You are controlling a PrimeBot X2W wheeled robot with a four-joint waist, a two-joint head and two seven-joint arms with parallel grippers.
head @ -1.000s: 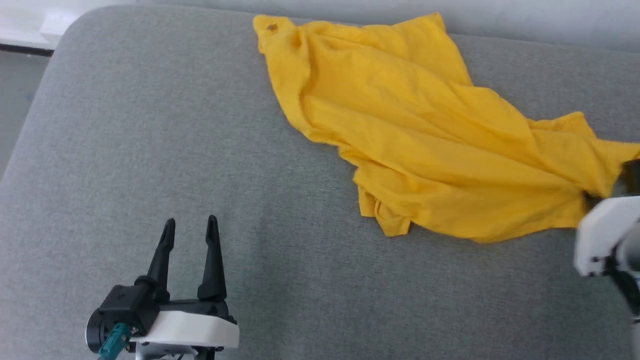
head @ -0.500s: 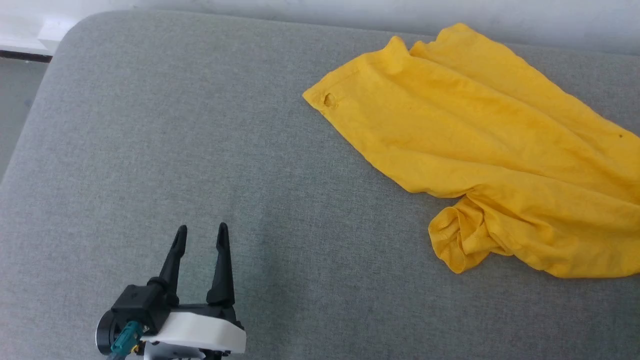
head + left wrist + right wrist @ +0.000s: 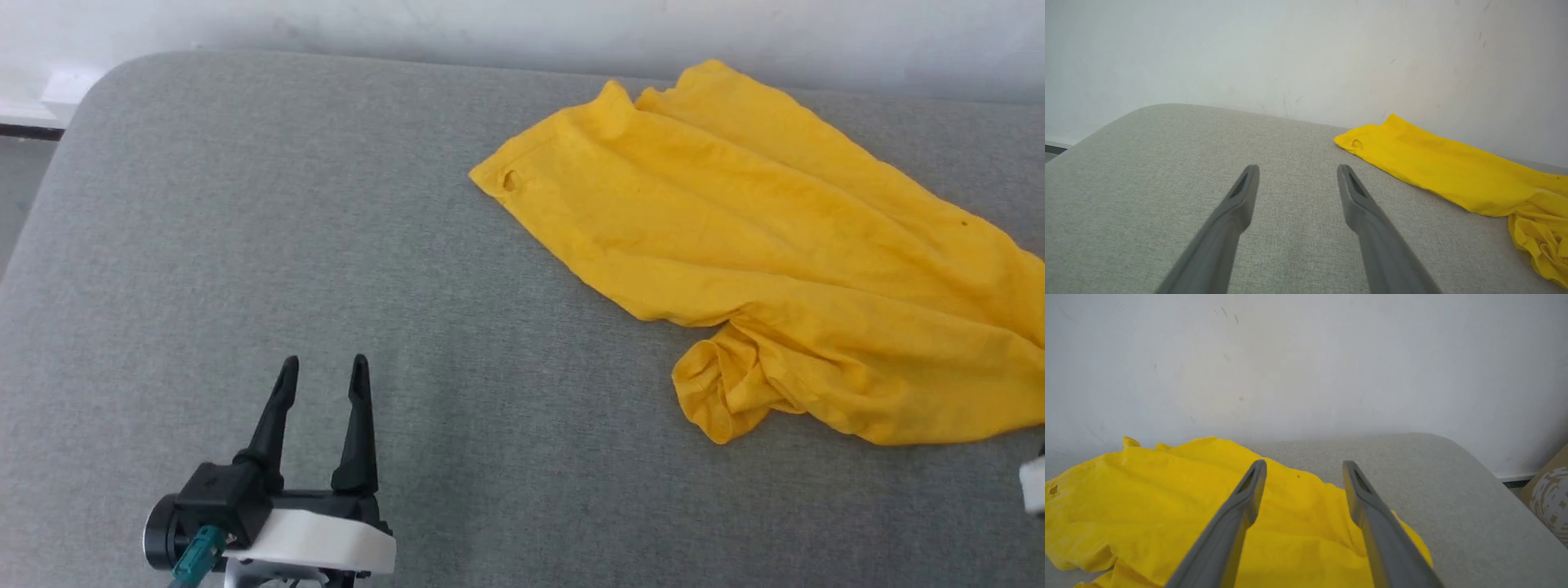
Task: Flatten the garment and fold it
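The garment [image 3: 775, 245] is a bright yellow T-shirt lying loosely spread on the right half of the grey padded surface [image 3: 245, 204]. Its near corner is bunched and there is a small hole [image 3: 510, 180] at its left corner. My left gripper [image 3: 324, 363] is open at the lower left, well apart from the cloth, with nothing between its fingers [image 3: 1297, 168]. The garment [image 3: 1453, 175] lies to its right. My right gripper [image 3: 1302, 465] is open well above the garment's [image 3: 1147, 498] right end and holds nothing. A pale piece of the right arm [image 3: 1035, 483] shows at the right edge.
A white wall [image 3: 522, 24] runs right behind the surface. The surface's rounded left edge drops to the floor [image 3: 16, 171]. A cardboard box [image 3: 1549, 498] stands beyond the right end. Bare grey fabric lies between my left gripper and the garment.
A second ago my right gripper was shut on the garment's right end; it has opened and let go. The garment now lies flatter and further right. The camera has tilted.
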